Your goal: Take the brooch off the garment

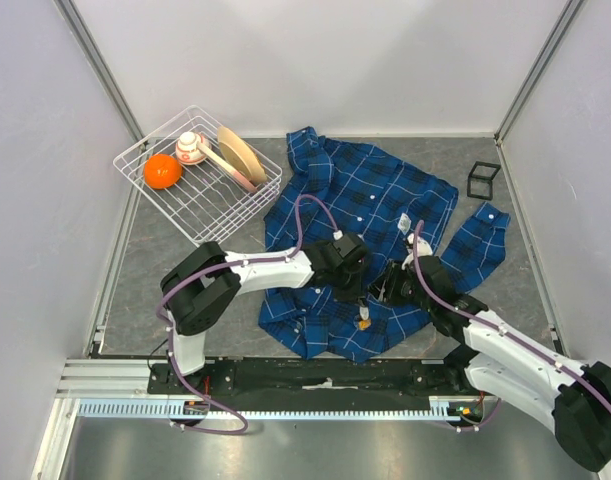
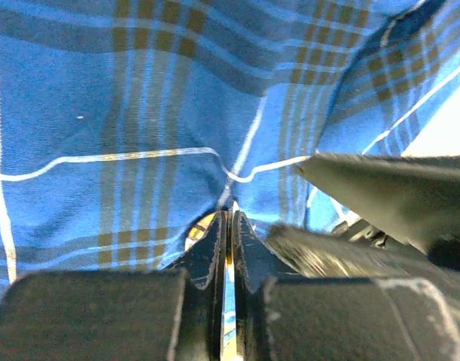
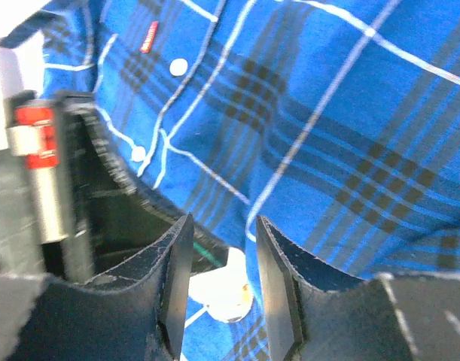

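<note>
My left claw (image 2: 230, 218) is pinched tight on the brooch (image 1: 370, 190). My right claw (image 3: 220, 233) stands half apart and empty over the brooch (image 3: 223, 295), lower centre of frame. Closing could catch cloth too and tear it if the pin is fastened

A grey bench (image 1: 145, 270) carried three things. A blue plaid shirt (image 1: 385, 190) lay spread and rumpled across its middle, reaching toward the near edge. A white wire basket (image 1: 210, 205) sat at the far left corner, and a small black open cube frame (image 1: 470, 185) stood near the far right corner.
</note>
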